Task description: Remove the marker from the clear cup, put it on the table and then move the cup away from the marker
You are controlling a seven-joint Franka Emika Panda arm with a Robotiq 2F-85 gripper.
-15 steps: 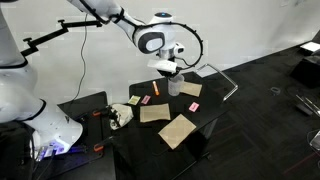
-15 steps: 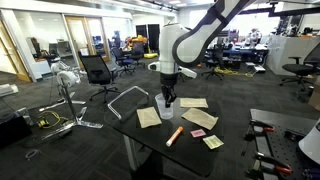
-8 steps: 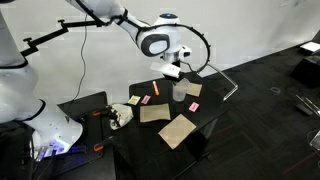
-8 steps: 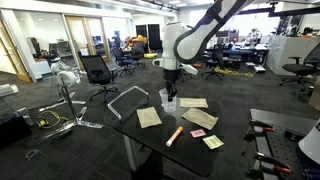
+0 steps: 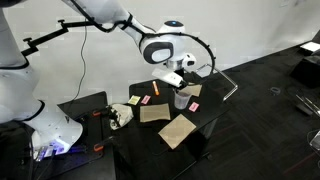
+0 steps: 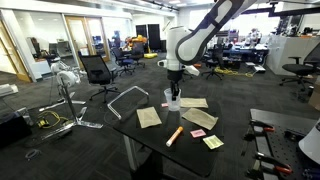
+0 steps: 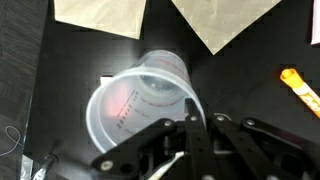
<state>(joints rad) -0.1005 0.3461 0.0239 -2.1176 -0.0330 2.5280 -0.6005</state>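
My gripper (image 7: 190, 118) is shut on the rim wall of the clear cup (image 7: 135, 95), which looks empty in the wrist view. In both exterior views the cup (image 5: 181, 97) (image 6: 173, 101) hangs under the gripper (image 5: 179, 88) (image 6: 173, 93), at or just above the black table (image 6: 150, 140) (image 5: 214, 116). The orange-red marker (image 6: 174, 135) lies flat on the table near its front edge, apart from the cup. Its end shows at the right edge of the wrist view (image 7: 300, 88).
Tan cardboard pieces (image 6: 148, 117) (image 6: 201, 118) (image 5: 178, 130) lie on the table around the cup. Small flat squares (image 6: 198, 133) (image 6: 212, 142) lie near the marker. A bent metal frame (image 6: 120, 97) sticks out past the edge of the table.
My gripper has carried the cup a short way across the table, farther from the marker. The marker has not moved.
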